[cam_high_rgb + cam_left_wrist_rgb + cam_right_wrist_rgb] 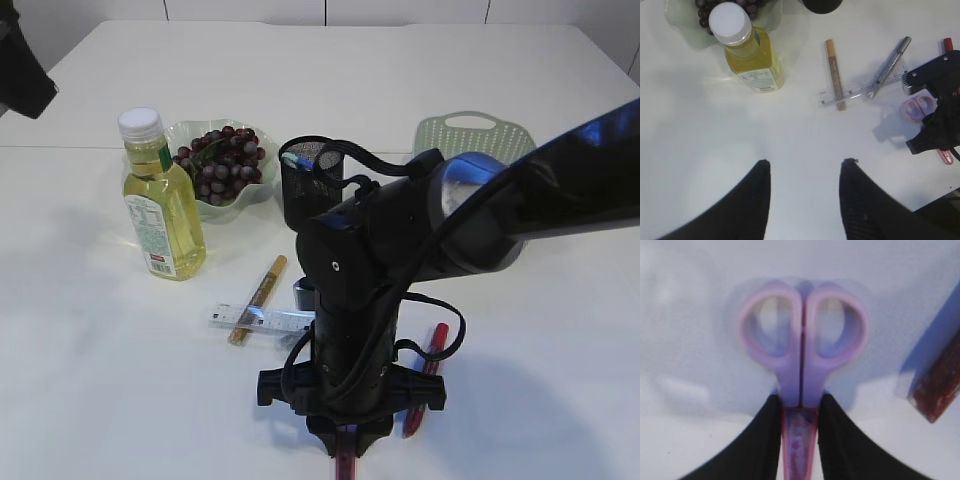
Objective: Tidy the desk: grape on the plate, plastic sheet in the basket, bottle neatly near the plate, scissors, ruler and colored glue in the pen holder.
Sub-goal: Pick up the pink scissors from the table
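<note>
Closed around the neck of the purple scissors point(802, 355), just below the two handle loops, the jaws of my right gripper point(799, 440) press on both sides of it; the scissors lie flat on the white table point(90, 350), in front of the black pen holder point(300, 185). I judge that the scissors step is in hand and the grasp looks made. The next move calls for a straight lift and a carry back to the pen holder, without knocking the red glitter glue point(940, 385) just beside the scissors. My left gripper point(805, 167) hovers half open and holds nothing. Between pen holder and scissors wait the clear ruler point(860, 90), gold glue point(834, 75) and silver glue point(892, 60).
</note>
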